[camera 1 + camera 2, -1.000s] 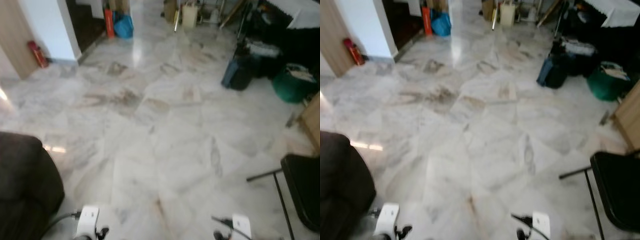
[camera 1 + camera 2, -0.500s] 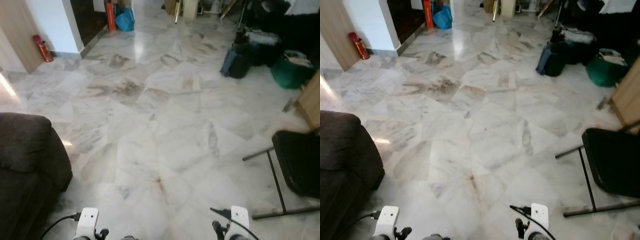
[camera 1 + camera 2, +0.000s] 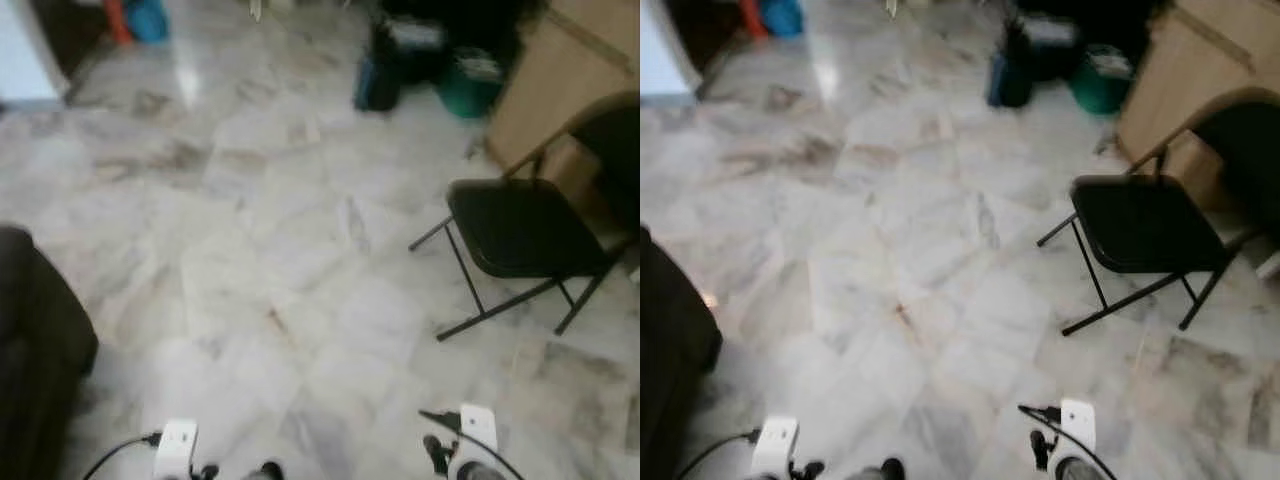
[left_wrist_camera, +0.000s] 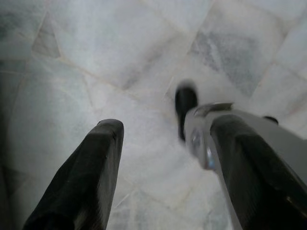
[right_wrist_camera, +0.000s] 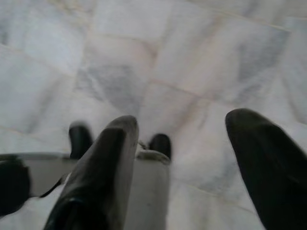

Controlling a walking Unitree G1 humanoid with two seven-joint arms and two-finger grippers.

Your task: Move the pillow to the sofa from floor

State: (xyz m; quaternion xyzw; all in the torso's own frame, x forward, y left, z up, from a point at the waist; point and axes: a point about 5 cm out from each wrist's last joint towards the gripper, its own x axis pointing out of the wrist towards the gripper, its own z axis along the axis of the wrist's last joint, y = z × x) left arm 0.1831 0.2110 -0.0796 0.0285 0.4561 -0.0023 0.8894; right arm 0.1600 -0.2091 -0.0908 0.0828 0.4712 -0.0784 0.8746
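Marble floor (image 3: pixel 270 250) under me, blurred. Black folding chair (image 3: pixel 520 235) at right, dark sofa (image 3: pixel 35 350) at left edge. Left tool (image 4: pixel 158 143) and right tool (image 5: pixel 187 139) both released, hanging over floor. Can't spot pillow.

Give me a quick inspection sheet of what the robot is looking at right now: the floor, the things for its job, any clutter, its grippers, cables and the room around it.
Surface: pale marble floor, shiny, with brownish veins.
Job's things: dark sofa at the robot's left edge; no pillow seen.
Clutter: black folding chair standing on the right; dark blue bag and green bag on the floor further off.
Grippers: left gripper and right gripper both hang over bare floor, fingers apart, holding nothing.
Cables: thin black cable by the left arm, another by the right arm.
Surroundings: wooden furniture behind the chair; white wall corner far left. The picture is blurred.
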